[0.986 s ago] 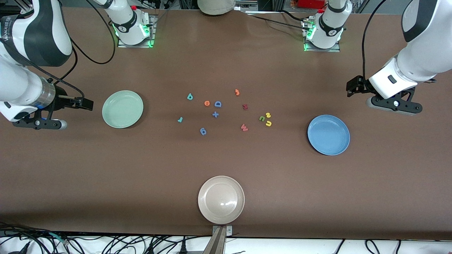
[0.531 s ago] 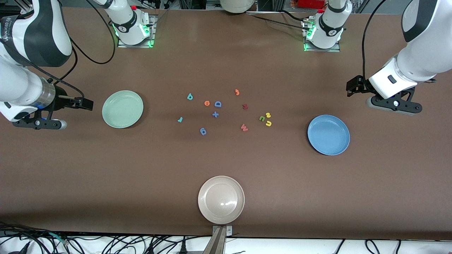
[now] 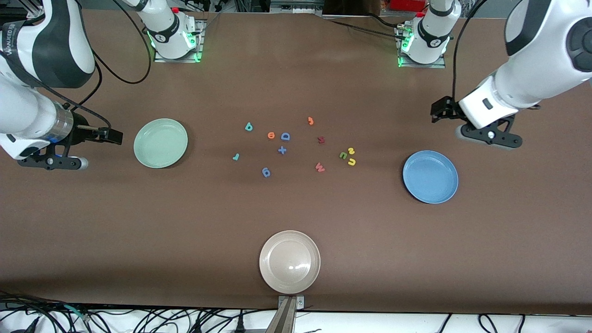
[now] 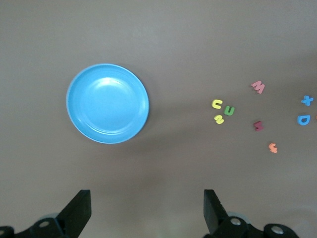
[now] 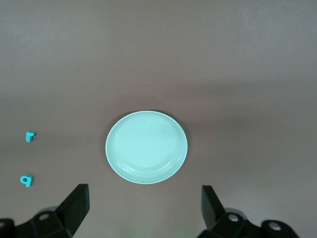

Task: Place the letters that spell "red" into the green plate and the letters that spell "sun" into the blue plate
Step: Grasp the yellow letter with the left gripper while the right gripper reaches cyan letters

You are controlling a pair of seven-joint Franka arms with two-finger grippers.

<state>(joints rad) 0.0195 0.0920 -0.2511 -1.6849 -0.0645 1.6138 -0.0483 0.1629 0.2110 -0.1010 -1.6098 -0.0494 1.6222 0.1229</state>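
Note:
The green plate (image 3: 160,143) (image 5: 146,147) lies toward the right arm's end and holds nothing. The blue plate (image 3: 430,176) (image 4: 107,103) lies toward the left arm's end, also bare. Between them on the table lie the teal r (image 3: 236,157) (image 5: 30,136), orange e (image 3: 271,135) and teal d (image 3: 249,126) (image 5: 26,180). The yellow s (image 3: 351,151) (image 4: 218,119), yellow u (image 3: 352,162) (image 4: 216,103) and green n (image 3: 343,155) (image 4: 229,110) sit in a tight cluster. My left gripper (image 3: 485,135) (image 4: 147,198) hangs open over bare table beside the blue plate. My right gripper (image 3: 51,162) (image 5: 145,196) waits open over bare table beside the green plate.
A beige plate (image 3: 289,262) sits near the table's front edge. Other foam pieces lie among the letters: a blue D (image 3: 285,136), a blue plus (image 3: 282,150), a blue round piece (image 3: 266,172), an orange 3 (image 3: 311,121), a dark red piece (image 3: 321,139) and a red W (image 3: 319,167).
The left arm has swung its gripper a short way toward the middle of the table. The right arm and all letters are where they were.

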